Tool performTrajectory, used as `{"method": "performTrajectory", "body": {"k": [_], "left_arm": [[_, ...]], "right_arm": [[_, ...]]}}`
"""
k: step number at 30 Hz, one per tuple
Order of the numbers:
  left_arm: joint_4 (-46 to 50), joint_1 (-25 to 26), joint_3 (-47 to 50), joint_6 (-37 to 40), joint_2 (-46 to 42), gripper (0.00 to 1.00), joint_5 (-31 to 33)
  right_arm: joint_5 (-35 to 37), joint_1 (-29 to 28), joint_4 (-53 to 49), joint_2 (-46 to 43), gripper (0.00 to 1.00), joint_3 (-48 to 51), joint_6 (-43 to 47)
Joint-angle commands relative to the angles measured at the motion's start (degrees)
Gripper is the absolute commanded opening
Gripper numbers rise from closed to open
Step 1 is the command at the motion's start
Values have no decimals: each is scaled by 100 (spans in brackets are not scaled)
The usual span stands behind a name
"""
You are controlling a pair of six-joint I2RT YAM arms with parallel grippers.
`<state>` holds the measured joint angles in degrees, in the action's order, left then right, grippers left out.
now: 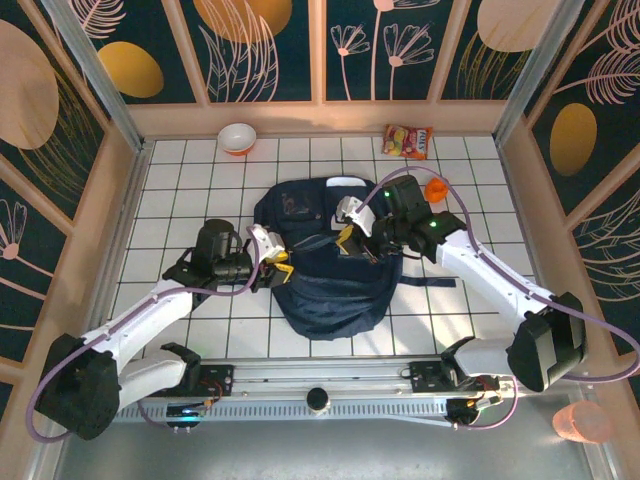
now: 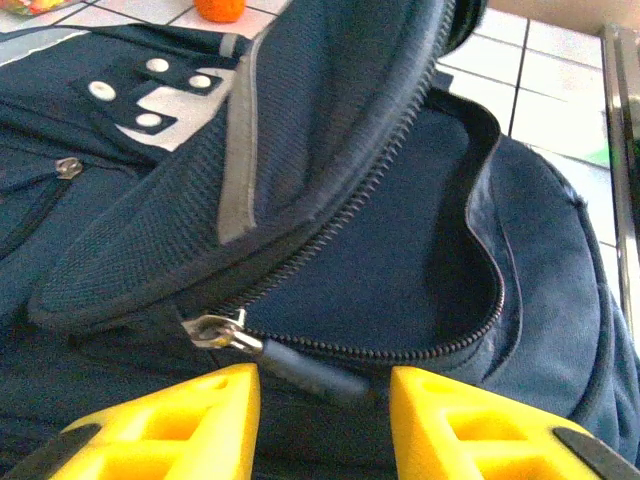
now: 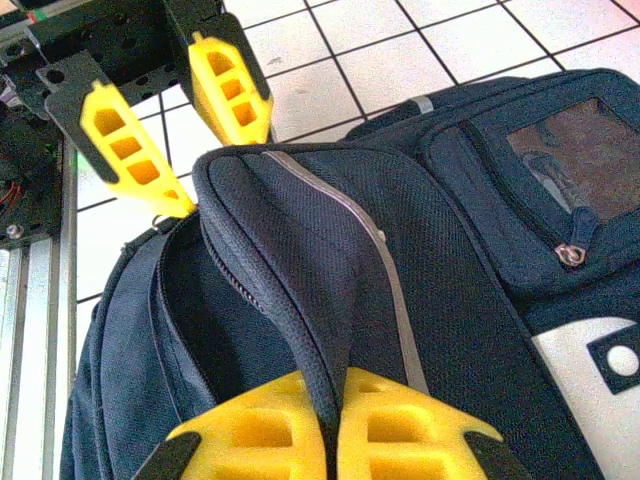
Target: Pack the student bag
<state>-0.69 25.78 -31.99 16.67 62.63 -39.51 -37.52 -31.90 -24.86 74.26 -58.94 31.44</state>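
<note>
Now, the student bag [image 1: 330,295] lies centred, lengthwise twelve to six, your right claw [image 3: 335,420] clenched on its lifted flap [image 3: 300,250] while your left claw [image 2: 320,385], jaws apart at nine o'clock, straddles the zip pull [image 2: 225,332].

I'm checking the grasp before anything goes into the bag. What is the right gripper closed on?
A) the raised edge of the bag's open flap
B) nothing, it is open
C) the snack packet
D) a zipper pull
A: in the right wrist view the right gripper is pinched shut on the zipper-lined edge of the flap of the student bag, holding it up off the opening.
</note>
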Motion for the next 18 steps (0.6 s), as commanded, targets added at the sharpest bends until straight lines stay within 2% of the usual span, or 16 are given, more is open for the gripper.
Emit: {"method": "performTrajectory", "body": {"k": [1,3,7,11,13,15,18], "left_arm": [[-215,-127,89,-66,-59,29,-27],[-203,-184,62,-34,-40,22,-65],[-183,-194,5,69,22,14,-71],[-82,-196,-105,196,178,11,-126],[-59,-194,-166,218,252,14,-203],[-72,-196,-185,214,291,25,-206],[-89,-196,-209,232,311,30,-177]], "right_arm": [[-63,19,54,-244,0,83,86],[-63,20,10,-276,0,97,114],[-88,18,14,-314,0,126,91],[-137,21,130,-351,0,216,20],[-134,22,152,-351,0,251,-4],[-133,24,131,-336,0,249,-9],[-141,19,122,-350,0,239,-11]]}}
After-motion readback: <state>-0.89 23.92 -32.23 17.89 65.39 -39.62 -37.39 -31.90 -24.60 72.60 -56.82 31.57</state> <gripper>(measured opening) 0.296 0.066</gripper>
